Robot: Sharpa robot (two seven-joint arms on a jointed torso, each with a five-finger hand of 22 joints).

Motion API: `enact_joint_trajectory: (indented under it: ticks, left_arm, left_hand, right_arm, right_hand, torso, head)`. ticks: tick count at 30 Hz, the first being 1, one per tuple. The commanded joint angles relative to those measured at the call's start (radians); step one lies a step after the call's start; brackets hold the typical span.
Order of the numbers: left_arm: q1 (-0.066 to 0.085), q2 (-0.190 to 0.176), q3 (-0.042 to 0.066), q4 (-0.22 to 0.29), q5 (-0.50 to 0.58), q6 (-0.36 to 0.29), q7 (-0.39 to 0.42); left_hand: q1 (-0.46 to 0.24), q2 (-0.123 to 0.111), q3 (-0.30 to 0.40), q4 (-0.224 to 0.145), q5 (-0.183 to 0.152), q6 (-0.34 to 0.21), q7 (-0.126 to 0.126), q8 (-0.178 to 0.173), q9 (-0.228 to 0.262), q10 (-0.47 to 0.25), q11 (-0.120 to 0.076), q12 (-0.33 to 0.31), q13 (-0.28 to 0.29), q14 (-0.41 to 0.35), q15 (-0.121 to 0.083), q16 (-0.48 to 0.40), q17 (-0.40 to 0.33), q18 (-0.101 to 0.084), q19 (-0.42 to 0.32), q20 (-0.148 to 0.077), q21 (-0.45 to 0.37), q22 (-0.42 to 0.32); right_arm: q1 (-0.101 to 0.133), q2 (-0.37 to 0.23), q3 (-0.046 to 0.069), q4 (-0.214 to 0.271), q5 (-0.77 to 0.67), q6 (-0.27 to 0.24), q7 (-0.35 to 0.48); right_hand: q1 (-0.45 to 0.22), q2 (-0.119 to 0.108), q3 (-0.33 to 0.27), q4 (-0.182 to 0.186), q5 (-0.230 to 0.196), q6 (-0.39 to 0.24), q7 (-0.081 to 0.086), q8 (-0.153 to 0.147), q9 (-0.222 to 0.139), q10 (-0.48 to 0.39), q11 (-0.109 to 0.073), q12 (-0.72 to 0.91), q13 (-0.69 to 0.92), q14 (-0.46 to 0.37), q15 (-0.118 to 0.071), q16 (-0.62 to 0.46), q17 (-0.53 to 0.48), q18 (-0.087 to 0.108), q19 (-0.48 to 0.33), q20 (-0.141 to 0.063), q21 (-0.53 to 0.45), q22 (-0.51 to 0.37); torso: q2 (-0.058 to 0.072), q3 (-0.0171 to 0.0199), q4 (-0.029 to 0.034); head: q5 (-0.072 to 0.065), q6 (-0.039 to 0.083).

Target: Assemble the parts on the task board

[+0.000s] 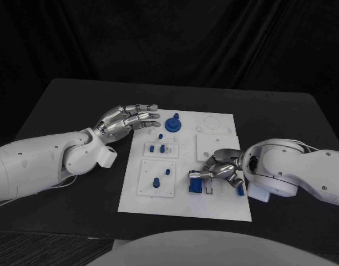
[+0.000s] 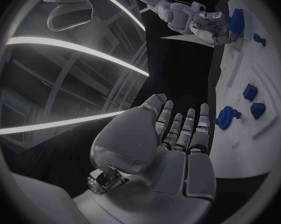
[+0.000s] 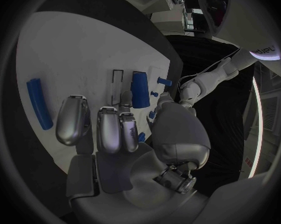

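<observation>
1. The right hand (image 1: 222,168) sits at the lower right of the head view, over the right edge of the task board (image 1: 217,208). Its fingers are curled downward toward the board. Whether they pinch anything cannot be told from these pictures.
2. In the right wrist view the right hand's fingers (image 3: 109,129) reach out over the white plate, their tips just beside a blue block (image 3: 140,88) that stands by a narrow rectangular slot (image 3: 118,82). Contact between fingertips and block is not clear.
3. A long blue bar (image 3: 38,103) lies flat on the board, apart from those fingers, at the left of the right wrist view.
4. The left hand (image 1: 127,120) lies at the upper left of the board in the head view. Its fingers are extended, side by side and slightly bent, and it holds nothing.
5. Just right of the left hand's fingertips in the head view stands a round blue part with a knob (image 1: 174,122), near the board's top edge. The two look close but apart.
6. Small blue pegs (image 1: 162,148) stand in a raised white plate at the middle left of the board; further pegs (image 1: 156,183) sit in a second plate below it.
7. The board rests on the black table (image 1: 65,105), in the centre of the head view.
</observation>
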Motion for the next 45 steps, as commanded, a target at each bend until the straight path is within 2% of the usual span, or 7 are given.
enact_joint_trajectory:
  ticks: [1, 11, 13, 19, 25, 36, 45]
  left_arm:
    - [-0.002, 0.0, 0.001, 0.002, 0.008, 0.015, 0.017]
    - [-0.003, -0.006, 0.001, 0.004, 0.008, 0.011, 0.017]
    - [-0.003, -0.007, 0.001, 0.004, 0.008, 0.009, 0.017]
    - [-0.004, -0.011, 0.001, 0.005, 0.008, 0.01, 0.018]
    - [-0.005, -0.011, 0.001, 0.005, 0.008, 0.011, 0.019]
    - [-0.011, -0.022, 0.001, 0.008, 0.008, 0.016, 0.022]
    - [-0.018, -0.031, 0.001, 0.011, 0.007, 0.018, 0.022]
  left_hand:
    - [-0.011, 0.0, 0.005, 0.001, 0.005, -0.004, 0.006, -0.003, -0.001, -0.001, 0.005, 0.002, 0.0, -0.007, -0.003, -0.004, -0.001, -0.02, 0.002, -0.001, 0.004, -0.001]
    - [-0.012, 0.0, 0.007, 0.0, 0.005, -0.004, 0.006, -0.003, -0.001, -0.001, 0.006, 0.005, 0.0, -0.006, -0.002, -0.002, -0.001, -0.021, 0.001, -0.001, 0.004, -0.001]
    - [-0.013, 0.0, 0.008, 0.0, 0.005, -0.003, 0.007, -0.003, -0.001, 0.0, 0.006, 0.007, 0.0, -0.005, -0.002, -0.001, 0.0, -0.021, 0.001, -0.001, 0.004, -0.001]
    - [-0.013, 0.0, 0.008, 0.0, 0.005, -0.003, 0.007, -0.003, -0.001, 0.0, 0.006, 0.007, 0.0, -0.005, -0.002, -0.001, 0.0, -0.021, 0.001, -0.001, 0.004, -0.001]
    - [-0.013, 0.0, 0.008, 0.0, 0.005, -0.003, 0.007, -0.003, -0.001, 0.0, 0.006, 0.007, 0.0, -0.005, -0.002, -0.001, 0.0, -0.021, 0.001, -0.001, 0.004, -0.001]
    - [-0.014, 0.0, 0.009, -0.001, 0.005, -0.003, 0.007, -0.003, -0.001, 0.0, 0.006, 0.005, 0.0, -0.004, -0.001, 0.001, 0.0, -0.021, 0.001, -0.001, 0.004, -0.001]
    - [-0.015, 0.0, 0.011, -0.002, 0.005, -0.003, 0.007, -0.003, -0.001, -0.001, 0.007, 0.003, 0.0, -0.004, 0.001, 0.001, 0.0, -0.021, 0.001, -0.001, 0.004, -0.002]
  right_arm:
    - [-0.005, -0.021, -0.002, 0.015, -0.066, -0.084, 0.056]
    - [0.039, -0.114, -0.002, 0.101, -0.379, -0.337, 0.249]
    - [0.044, -0.131, -0.002, 0.117, -0.452, -0.404, 0.307]
    - [0.04, -0.153, -0.002, 0.144, -0.59, -0.508, 0.405]
    - [-0.004, -0.159, -0.003, 0.142, -0.723, -0.515, 0.43]
    - [-0.155, -0.139, -0.003, 0.118, -0.979, -0.534, 0.358]
    - [-0.195, -0.116, -0.003, 0.108, -1.051, -0.528, 0.26]
  right_hand:
    - [0.0, 0.022, -0.007, 0.0, -0.002, -0.128, 0.078, 0.02, 0.009, 0.105, 0.009, 0.003, 0.263, 0.05, 0.01, 0.006, 0.01, 0.006, 0.0, 0.01, 0.0, 0.161]
    - [0.137, 0.056, -0.006, -0.013, 0.037, -0.173, 0.074, 0.126, 0.03, 0.105, 0.006, 0.003, 0.263, 0.06, 0.008, 0.033, 0.072, -0.004, 0.018, 0.01, 0.052, 0.176]
    - [0.209, 0.071, 0.007, -0.042, 0.115, -0.19, 0.076, 0.129, 0.015, 0.105, 0.005, 0.003, 0.263, 0.063, 0.008, 0.043, 0.097, -0.008, 0.024, 0.009, 0.073, 0.182]
    - [0.297, 0.089, 0.01, -0.074, 0.168, -0.241, 0.087, 0.111, -0.029, 0.105, 0.007, 0.003, 0.263, 0.064, 0.009, 0.048, 0.108, -0.011, 0.027, 0.01, 0.087, 0.185]
    - [0.359, 0.099, 0.011, -0.092, 0.174, -0.269, 0.093, 0.079, -0.105, 0.105, 0.006, 0.003, 0.263, 0.062, 0.009, 0.047, 0.104, -0.011, 0.024, 0.01, 0.086, 0.185]
    - [0.404, 0.079, -0.001, -0.095, 0.218, -0.348, 0.106, 0.009, -0.26, 0.105, 0.014, 0.003, 0.263, 0.053, 0.015, 0.026, 0.058, -0.006, 0.013, 0.015, 0.06, 0.177]
    - [0.317, -0.039, 0.074, 0.003, 0.087, -0.388, 0.12, 0.067, -0.318, 0.105, 0.028, 0.003, 0.263, 0.049, 0.026, 0.012, 0.032, -0.001, 0.006, 0.025, 0.033, 0.17]
  torso:
    - [0.0, -0.0001, 0.0007]
    - [0.0, 0.0004, -0.0002]
    - [-0.001, 0.0004, 0.0003]
    - [-0.001, -0.0001, 0.0004]
    - [0.0, -0.0005, 0.0003]
    - [0.0, -0.0007, 0.0002]
    - [0.0, -0.0004, -0.0006]
  head:
    - [0.003, 0.0]
    - [0.009, 0.0]
    - [0.008, 0.0]
    - [0.011, 0.0]
    - [0.01, 0.0]
    - [0.014, 0.0]
    - [0.015, 0.0]
